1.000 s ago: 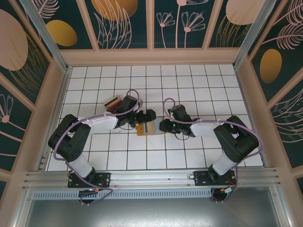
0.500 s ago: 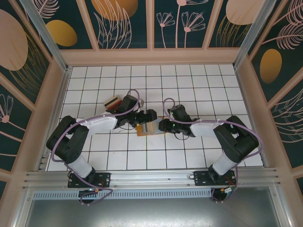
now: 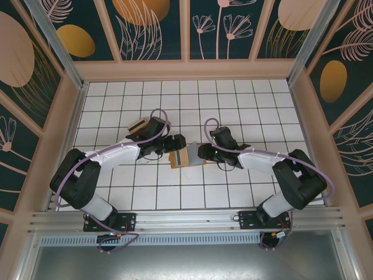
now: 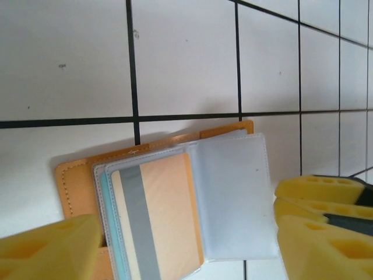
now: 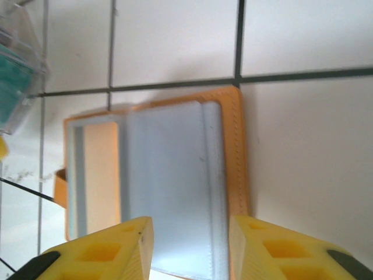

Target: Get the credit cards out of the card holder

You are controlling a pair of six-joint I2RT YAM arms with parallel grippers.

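Note:
The card holder (image 3: 187, 156) lies open on the white tiles between my two grippers. In the left wrist view its orange-brown cover (image 4: 76, 175) holds grey-blue clear pockets, and a tan credit card (image 4: 166, 216) with a grey stripe sits in one pocket; a teal edge shows behind it. My left gripper (image 4: 186, 239) is open, with one yellow finger on each side of the card holder. My right gripper (image 5: 189, 248) is open too, its fingers (image 5: 116, 248) straddling the empty pocket leaf (image 5: 169, 192) at the holder's right half.
A tan and a red card (image 3: 139, 125) lie on the tiles behind my left wrist. The tiled floor (image 3: 233, 105) is walled by a wooden frame, and a metal rail (image 3: 186, 219) runs along the near edge.
My left gripper's jaws have narrowed around the card holder and that arm has risen slightly. The right arm has bent a little more. The holder has shifted slightly right.

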